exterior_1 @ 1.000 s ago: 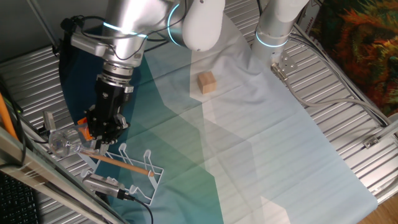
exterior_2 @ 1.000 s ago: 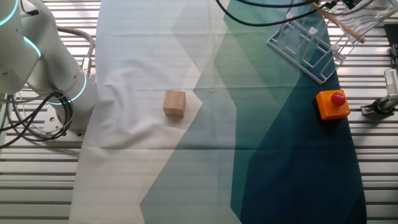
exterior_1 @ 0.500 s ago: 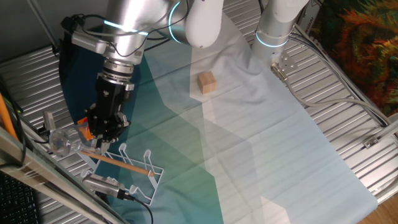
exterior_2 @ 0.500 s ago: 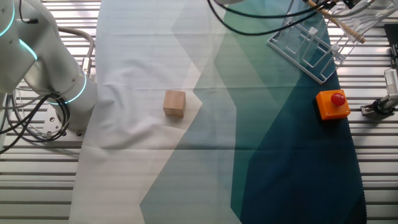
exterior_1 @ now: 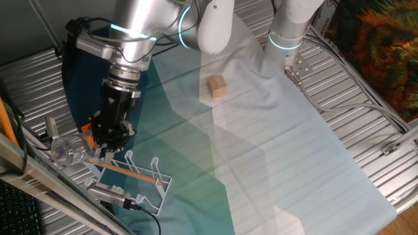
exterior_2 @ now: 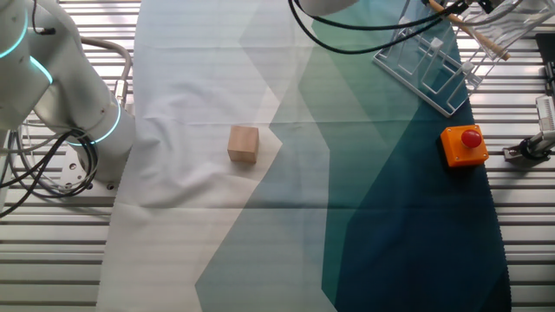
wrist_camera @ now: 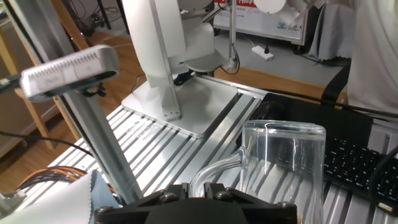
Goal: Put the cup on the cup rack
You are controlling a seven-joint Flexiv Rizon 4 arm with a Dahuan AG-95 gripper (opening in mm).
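The cup (wrist_camera: 283,165) is clear plastic with a curved handle (wrist_camera: 214,171). It fills the lower right of the hand view. My gripper (wrist_camera: 198,186) is shut on that handle. In one fixed view the gripper (exterior_1: 104,145) points down at the table's left edge, and the cup (exterior_1: 65,149) sticks out sideways to its left. The cup rack (exterior_1: 140,175) is white wire with a light wooden rod (exterior_1: 124,171) across it. It stands just below and right of the gripper. In the other fixed view the cup rack (exterior_2: 427,59) sits at the top right.
An orange block with a red button (exterior_2: 464,145) lies near the rack, partly hidden behind my gripper in one fixed view. A tan wooden cube (exterior_1: 217,86) rests mid-cloth. A second arm's base (exterior_1: 287,32) stands at the far side. A camera on a post (wrist_camera: 68,71) rises at the hand view's left.
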